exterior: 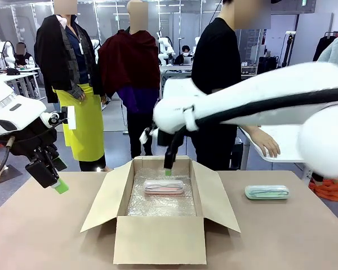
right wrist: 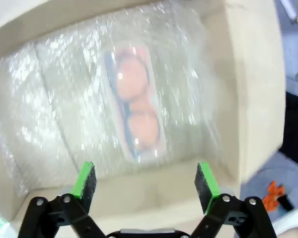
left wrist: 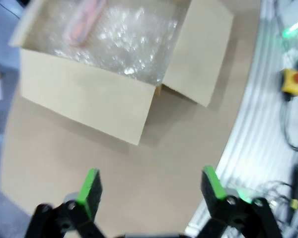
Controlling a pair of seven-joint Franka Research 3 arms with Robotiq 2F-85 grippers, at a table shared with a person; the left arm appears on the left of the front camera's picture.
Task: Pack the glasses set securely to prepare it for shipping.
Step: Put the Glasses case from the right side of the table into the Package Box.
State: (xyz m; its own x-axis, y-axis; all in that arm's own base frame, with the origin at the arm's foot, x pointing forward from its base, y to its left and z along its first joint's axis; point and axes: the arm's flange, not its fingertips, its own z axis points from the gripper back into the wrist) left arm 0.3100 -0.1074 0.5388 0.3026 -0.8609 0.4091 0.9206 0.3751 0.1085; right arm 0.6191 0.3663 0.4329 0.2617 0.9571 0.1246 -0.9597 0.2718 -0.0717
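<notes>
Brown and bare for most of its top, the desk carries an open cardboard box midway between its left and right edges and close to the far edge, all four flaps folded outward. Bubble wrap lines the bottom of the box, and the pink case lies flat on that wrap near the box's far wall, its long side running parallel to the wall. The mint green case lies flat on the bare desk between the box and the right edge, well apart from the box's right flap and touching nothing else. The left fingers hang above the desk's left edge, well apart from the box and tilted down toward the desk; the left wrist view shows them spread wide with nothing between them, and bare desk below. The right fingers point straight down over the far wall of the box, above the pink case and not touching it. From the right wrist view they stand apart and empty, with the case lying on the wrap below the gap; two rounded orange shapes show through its lid, though that picture is blurred. At the far edge stands a person in a black top, one hand resting on a white surface behind the desk.
</notes>
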